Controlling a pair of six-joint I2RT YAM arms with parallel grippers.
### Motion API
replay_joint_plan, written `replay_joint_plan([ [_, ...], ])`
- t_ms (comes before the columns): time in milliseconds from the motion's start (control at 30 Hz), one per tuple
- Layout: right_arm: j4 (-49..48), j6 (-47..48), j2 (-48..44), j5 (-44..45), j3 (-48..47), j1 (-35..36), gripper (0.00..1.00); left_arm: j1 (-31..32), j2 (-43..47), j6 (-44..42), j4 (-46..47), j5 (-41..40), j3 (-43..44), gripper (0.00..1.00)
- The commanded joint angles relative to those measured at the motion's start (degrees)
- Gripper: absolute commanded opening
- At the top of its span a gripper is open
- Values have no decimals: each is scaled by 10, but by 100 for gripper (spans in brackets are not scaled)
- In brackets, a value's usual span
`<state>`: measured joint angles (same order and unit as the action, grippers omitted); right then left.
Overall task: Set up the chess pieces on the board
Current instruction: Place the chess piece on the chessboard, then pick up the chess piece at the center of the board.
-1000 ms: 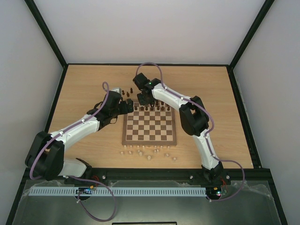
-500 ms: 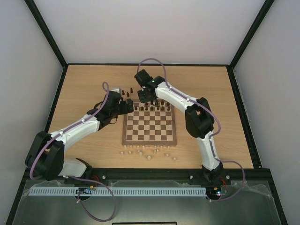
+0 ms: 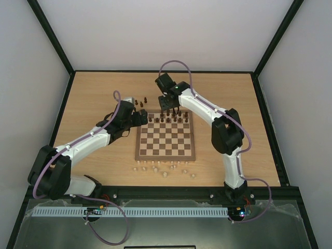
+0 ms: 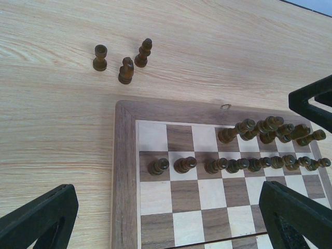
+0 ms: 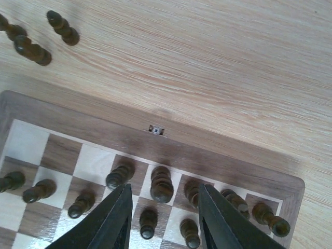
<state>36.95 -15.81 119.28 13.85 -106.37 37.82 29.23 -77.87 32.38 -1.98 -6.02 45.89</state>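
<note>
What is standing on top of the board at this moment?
Only dark chess pieces, in the two far rows of the board; three back-row squares at one corner are bare. The right gripper hangs over the back row, and its fingers hide the squares under them.

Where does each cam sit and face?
Top external: fixed above, behind the bases, looking down on the board; left arm and right arm show whole.
Left wrist: over the board's far left corner, facing down; left tool at bottom corners.
Right wrist: over the board's far edge, facing down; right tool bottom centre.
Wrists share the clasp and three loose dark pieces.
</note>
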Motion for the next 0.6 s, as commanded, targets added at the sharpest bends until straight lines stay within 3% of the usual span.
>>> replay_joint_plan([
  [0, 6, -4, 9, 4, 5, -11, 36, 0, 9, 1, 9, -4, -6, 99],
  [333, 18, -3, 28, -8, -43, -33, 38, -2, 4, -1, 4, -17, -3, 99],
  [567, -44, -30, -99, -23, 104, -34, 40, -18, -33, -9, -11, -48, 19, 99],
])
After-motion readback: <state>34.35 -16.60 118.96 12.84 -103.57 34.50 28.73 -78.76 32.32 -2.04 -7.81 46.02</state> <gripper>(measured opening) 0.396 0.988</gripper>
